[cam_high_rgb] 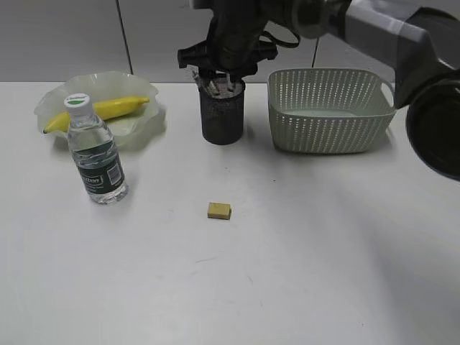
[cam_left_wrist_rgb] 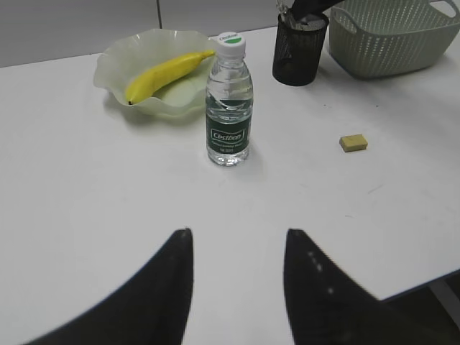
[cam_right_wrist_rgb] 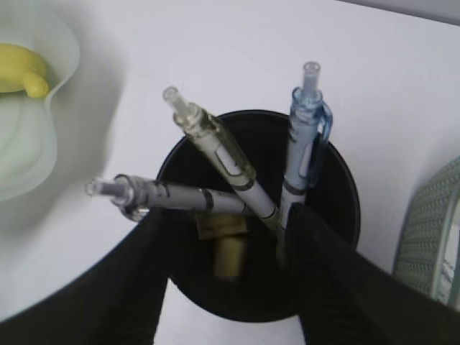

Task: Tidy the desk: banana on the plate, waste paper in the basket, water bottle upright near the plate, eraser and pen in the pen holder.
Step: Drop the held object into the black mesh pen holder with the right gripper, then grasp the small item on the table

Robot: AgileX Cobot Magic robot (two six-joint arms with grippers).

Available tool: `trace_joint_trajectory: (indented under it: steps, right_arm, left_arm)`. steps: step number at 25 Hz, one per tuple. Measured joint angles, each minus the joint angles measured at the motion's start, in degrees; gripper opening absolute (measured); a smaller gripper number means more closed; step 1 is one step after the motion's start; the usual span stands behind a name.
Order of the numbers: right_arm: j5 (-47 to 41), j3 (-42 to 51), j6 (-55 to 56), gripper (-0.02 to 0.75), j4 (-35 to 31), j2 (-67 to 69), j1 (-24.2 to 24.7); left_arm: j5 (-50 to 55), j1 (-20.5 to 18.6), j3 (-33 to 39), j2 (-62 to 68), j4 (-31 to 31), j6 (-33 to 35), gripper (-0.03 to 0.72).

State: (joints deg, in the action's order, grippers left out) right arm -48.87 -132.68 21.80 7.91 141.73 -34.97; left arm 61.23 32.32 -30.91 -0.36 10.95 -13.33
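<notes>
The banana (cam_high_rgb: 108,109) lies curved in the wavy green plate (cam_high_rgb: 147,129) at the back left of the desk (cam_high_rgb: 287,287), and the water bottle (cam_high_rgb: 95,152) stands upright just in front of that plate, white cap on top. Further right along the back sit the black mesh pen holder (cam_high_rgb: 223,118) and, beside it, the pale basket (cam_high_rgb: 330,111) — its inside looks bare from here.

The right gripper (cam_right_wrist_rgb: 230,251) hangs directly over the pen holder, its two dark fingers (cam_right_wrist_rgb: 338,280) spread apart on either side of the cup's mouth and gripping nothing. Three pens (cam_right_wrist_rgb: 223,154) lean inside the cup, tips fanned outward, and a small tan block (cam_right_wrist_rgb: 226,241) sits between the fingers, blurred, within the cup's mouth. Whether it rests on the bottom I cannot tell.

Out in the middle of the desk a yellowish eraser (cam_high_rgb: 219,210) lies on its own, well apart from everything.

The left gripper (cam_left_wrist_rgb: 237,287) hovers high over the near side of the desk — fingers parted, empty.
</notes>
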Motion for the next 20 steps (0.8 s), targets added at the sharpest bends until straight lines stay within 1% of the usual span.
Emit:
trace_joint_trajectory:
  steps: [2,5,8,10,15,18,20]
  right_arm:
    - [-1.73,0.00,0.00,0.428,0.00,-0.91,0.00]
    - [-7.72,0.00,-0.97,0.429,0.00,-3.53,0.00]
    - [-16.07,0.00,-5.18,0.432,0.00,-6.50,0.00]
    - [-19.35,0.00,-8.28,0.432,0.00,-8.32,0.00]
    - [-20.45,0.00,-12.49,0.430,-3.60,-14.78,-0.67]
    - [-20.48,0.42,-13.28,0.430,-3.91,-20.81,-1.77]
    - [-20.48,2.30,-13.51,0.430,-4.06,-25.02,-2.45]
  left_arm:
    - [0.00,0.00,0.00,0.00,0.00,0.00,0.314]
    - [0.00,0.00,0.00,0.00,0.00,0.00,0.313]
    - [0.00,0.00,0.00,0.00,0.00,0.00,0.313]
    - [0.00,0.00,0.00,0.00,0.00,0.00,0.313]
    - [0.00,0.00,0.00,0.00,0.00,0.00,0.313]
    - [0.00,0.00,0.00,0.00,0.00,0.00,0.313]
    - [0.00,0.00,0.00,0.06,0.00,0.00,0.313]
